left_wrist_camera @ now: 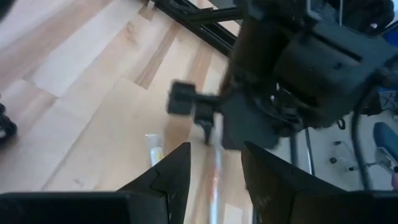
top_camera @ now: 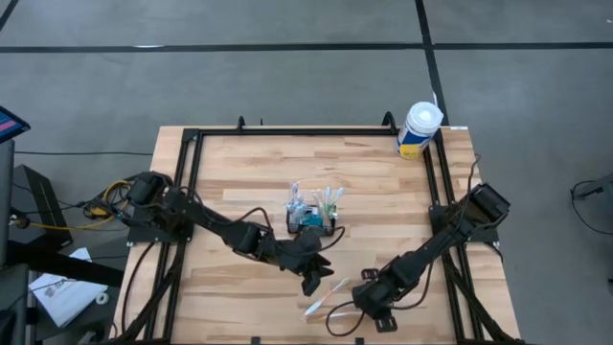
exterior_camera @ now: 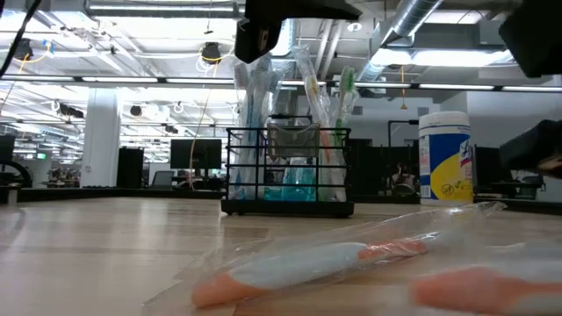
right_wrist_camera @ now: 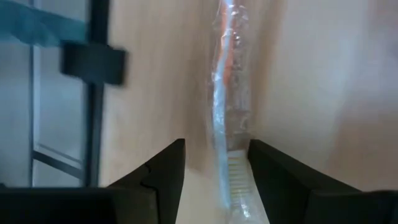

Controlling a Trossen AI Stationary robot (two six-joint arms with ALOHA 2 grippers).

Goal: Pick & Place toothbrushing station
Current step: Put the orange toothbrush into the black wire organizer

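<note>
Wooden table (top_camera: pixel 239 163): caddy (top_camera: pixel 311 222) mid-table, partly stocked; two wrapped toothbrushes (top_camera: pixel 326 298) lie near it, unplaced. Left gripper (top_camera: pixel 312 281) and right gripper (top_camera: pixel 356 309) hover beside them, jaws parted, empty.

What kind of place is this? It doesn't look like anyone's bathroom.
Most likely a robotics lab or workshop in an open industrial hall. Exposed ceiling ducts and rows of desk monitors show behind the wooden table, which stands on a bare grey floor.
</note>
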